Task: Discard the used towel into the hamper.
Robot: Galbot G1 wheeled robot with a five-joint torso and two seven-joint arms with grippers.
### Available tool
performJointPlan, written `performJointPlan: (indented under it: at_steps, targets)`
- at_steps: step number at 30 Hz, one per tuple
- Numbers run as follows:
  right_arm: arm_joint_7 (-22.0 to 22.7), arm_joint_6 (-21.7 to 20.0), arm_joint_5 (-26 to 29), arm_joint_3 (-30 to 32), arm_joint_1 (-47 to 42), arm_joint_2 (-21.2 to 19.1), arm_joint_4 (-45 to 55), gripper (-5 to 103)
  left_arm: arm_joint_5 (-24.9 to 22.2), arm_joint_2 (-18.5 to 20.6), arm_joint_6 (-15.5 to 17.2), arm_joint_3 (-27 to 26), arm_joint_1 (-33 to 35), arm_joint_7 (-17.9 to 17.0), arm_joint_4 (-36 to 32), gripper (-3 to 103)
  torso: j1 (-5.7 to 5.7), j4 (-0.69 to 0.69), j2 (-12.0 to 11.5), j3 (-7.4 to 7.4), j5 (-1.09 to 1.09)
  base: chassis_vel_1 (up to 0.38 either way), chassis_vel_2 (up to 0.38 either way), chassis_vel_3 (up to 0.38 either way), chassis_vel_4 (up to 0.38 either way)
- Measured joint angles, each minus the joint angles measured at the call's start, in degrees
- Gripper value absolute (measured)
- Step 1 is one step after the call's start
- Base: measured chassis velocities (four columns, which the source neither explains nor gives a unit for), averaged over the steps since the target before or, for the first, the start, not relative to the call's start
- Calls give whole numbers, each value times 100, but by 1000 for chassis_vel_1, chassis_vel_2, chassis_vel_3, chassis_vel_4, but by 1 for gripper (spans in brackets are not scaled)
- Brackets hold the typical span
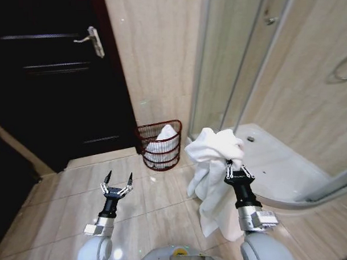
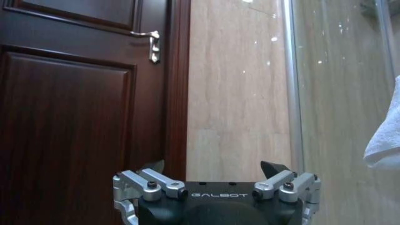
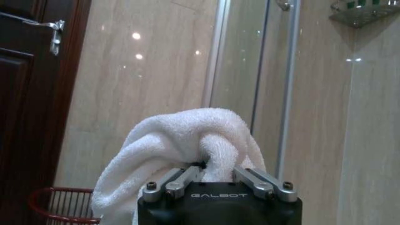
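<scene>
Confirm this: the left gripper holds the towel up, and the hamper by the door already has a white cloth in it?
Wrong arm. The head view shows the right gripper shut on the towel; the left gripper is open and empty. The hamper does hold a white cloth.

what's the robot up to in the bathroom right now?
The right gripper is shut on a white towel, holding it up so it hangs above the tile floor in front of the shower enclosure. The hamper stands ahead by the wall next to the dark door, with something white already in it. The towel is not over the hamper yet. The left gripper is open and empty, held low over the floor on the left.
</scene>
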Motion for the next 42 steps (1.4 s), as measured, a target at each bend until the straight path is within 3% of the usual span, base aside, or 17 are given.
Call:
performJointPlan:
  at_steps: [16,24,42]
  targets:
    - [110,78,190,-15,82,-53,-9,12,141,-96,105,12,81,-179,-118,100,11,-1,28,17,0,70,66,-70,-72]
    - [156,93,280,-25,172,-149,5,12,231,-228,254,-13,144,-225,-363,100,72,-1,236,163,1,-6,-1,25,24]
    - [274,-45,318,-1,329,-179,54,12,298,-252,261,-44,180,-222,-377,100,194,1,656,461,0,36,32,28,33]
